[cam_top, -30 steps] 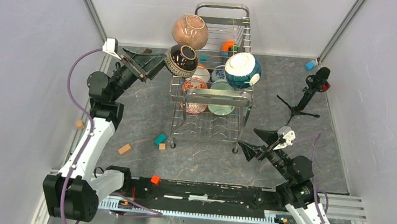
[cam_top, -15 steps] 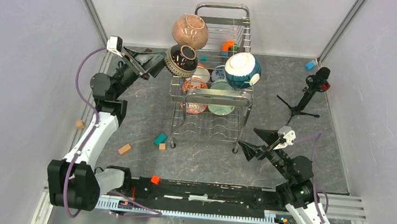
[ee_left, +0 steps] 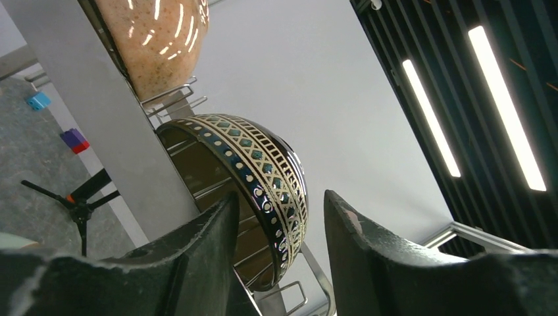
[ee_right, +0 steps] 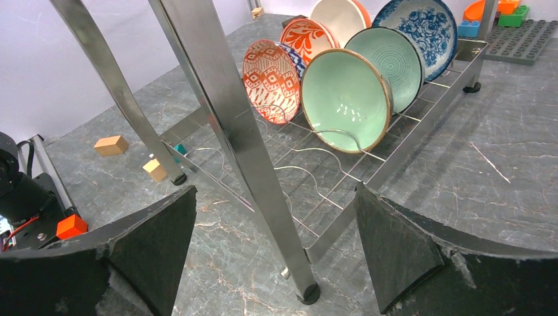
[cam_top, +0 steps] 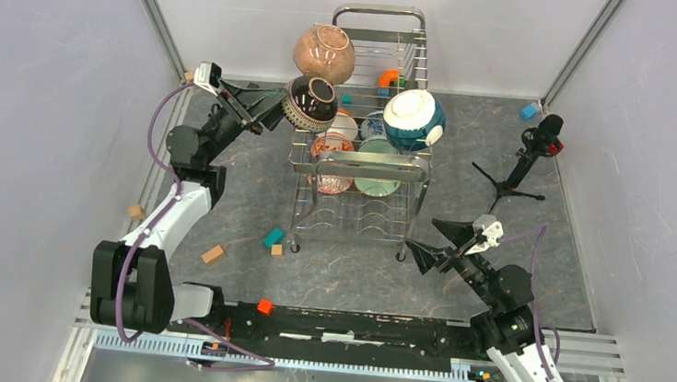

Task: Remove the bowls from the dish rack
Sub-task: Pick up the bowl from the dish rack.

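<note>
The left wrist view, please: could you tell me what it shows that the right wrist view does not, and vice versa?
Only the left wrist view: the left hand straddling the rim of the dark patterned bowl, with the speckled pink-brown bowl above. Only the right wrist view: the open, empty right hand facing the pale green bowl, red-patterned bowl and blue-patterned bowl on the lower tier. Both: the chrome dish rack and the grey table.
</note>
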### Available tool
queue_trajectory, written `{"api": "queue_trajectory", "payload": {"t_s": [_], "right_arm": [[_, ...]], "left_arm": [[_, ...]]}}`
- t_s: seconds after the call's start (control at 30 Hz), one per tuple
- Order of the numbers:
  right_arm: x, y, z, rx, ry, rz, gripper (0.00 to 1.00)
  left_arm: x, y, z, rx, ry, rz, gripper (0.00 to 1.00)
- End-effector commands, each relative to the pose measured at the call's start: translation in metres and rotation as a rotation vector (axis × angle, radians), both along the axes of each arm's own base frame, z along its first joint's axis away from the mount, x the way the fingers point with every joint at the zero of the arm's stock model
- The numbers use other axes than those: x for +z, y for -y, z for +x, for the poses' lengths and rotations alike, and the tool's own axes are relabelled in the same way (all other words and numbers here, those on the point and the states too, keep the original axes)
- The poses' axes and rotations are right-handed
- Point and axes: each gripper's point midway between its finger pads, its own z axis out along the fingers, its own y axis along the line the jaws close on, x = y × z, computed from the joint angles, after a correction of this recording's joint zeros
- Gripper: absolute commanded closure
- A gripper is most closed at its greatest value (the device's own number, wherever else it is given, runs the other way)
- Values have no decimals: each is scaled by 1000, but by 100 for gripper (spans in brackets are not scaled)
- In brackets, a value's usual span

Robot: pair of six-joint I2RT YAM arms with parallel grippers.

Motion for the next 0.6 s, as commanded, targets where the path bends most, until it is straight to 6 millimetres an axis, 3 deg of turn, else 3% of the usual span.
{"api": "queue_trajectory", "payload": {"t_s": [0.0, 0.57], "right_arm": [[5, 0, 2, -10, 19, 19, 5], [2, 1, 2, -14, 18, 15, 5]], "left_arm": [[16, 7, -17, -64, 71, -24, 45], [23, 15, -20, -105, 103, -60, 67]]}}
